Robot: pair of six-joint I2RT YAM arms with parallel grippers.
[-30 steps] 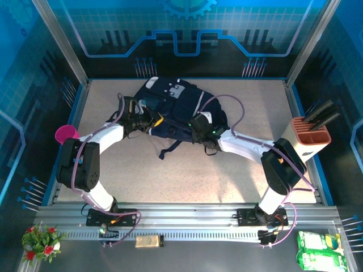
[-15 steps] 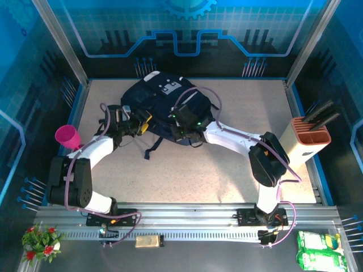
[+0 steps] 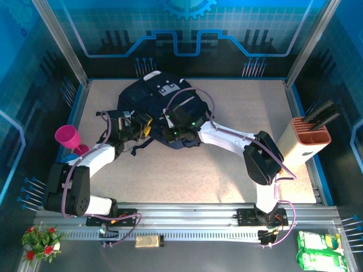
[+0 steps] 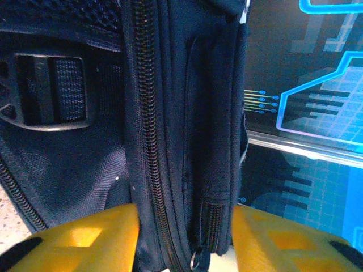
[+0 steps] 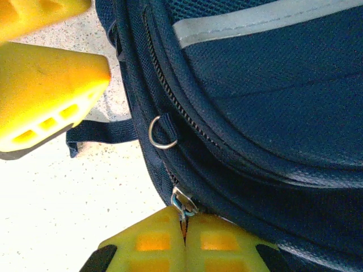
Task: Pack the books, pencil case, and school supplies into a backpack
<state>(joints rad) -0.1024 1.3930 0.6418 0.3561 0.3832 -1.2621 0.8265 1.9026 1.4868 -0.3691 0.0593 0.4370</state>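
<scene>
- Just beyond the middle of the pale speckled table (image 3: 227,170) lies the large dark navy fabric backpack (image 3: 153,96), with its white-grey patches facing up and a black strap trailing toward the near edge.
- The left gripper (image 3: 140,126) is at the backpack's left side. The right gripper (image 3: 170,134) is at its near edge, close beside the left one.
- In the left wrist view, the left gripper's yellow fingers (image 4: 74,238) stand apart with the backpack's zippered edge upright between them. The fabric fills the gap and meets both, but whether they squeeze it cannot be told.
- A black plastic buckle (image 4: 51,93) sits on the fabric to the left of that zipper.
- In the right wrist view, the right gripper's fingers (image 5: 147,243) are pressed together, pinching a small silver metal zipper pull (image 5: 181,203) at the backpack's lower seam.
- Just above the pull, a silver metal D-ring (image 5: 163,134) hangs from a fabric loop, and a light grey stripe (image 5: 255,22) crosses the upper panel.
- A magenta-pink plastic cup (image 3: 68,136) stands at the table's left edge and a beige block holder with black handles (image 3: 311,139) at its right edge. Both are well apart from the backpack.
</scene>
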